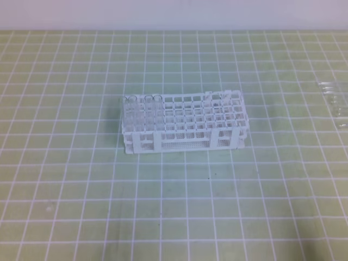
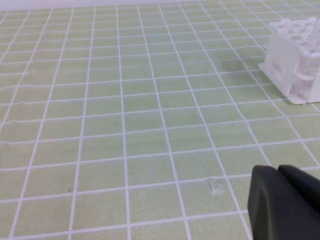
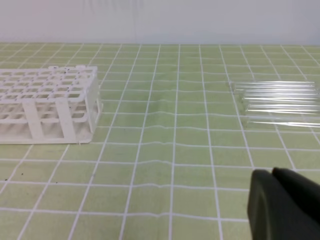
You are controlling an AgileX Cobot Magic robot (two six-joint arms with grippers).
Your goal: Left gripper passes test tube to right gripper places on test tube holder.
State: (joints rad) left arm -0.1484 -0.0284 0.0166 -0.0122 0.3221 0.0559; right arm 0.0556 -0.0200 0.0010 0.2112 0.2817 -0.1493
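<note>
The white test tube holder (image 1: 182, 142) stands at the middle of the green grid mat, with four clear tubes (image 1: 144, 101) upright in its back-left holes. Several clear test tubes (image 1: 334, 99) lie side by side at the mat's right edge; in the right wrist view these lying test tubes (image 3: 277, 102) are ahead and slightly right. My right gripper (image 3: 273, 174) is shut and empty, low over the mat, well short of them. My left gripper (image 2: 278, 171) is also shut and empty, left of the holder (image 2: 292, 67). Neither gripper shows in the high view.
A pale wall runs along the mat's far edge (image 1: 174, 28). In the right wrist view the holder (image 3: 47, 117) sits far left. Bare mat lies in front of the rack and on its left side.
</note>
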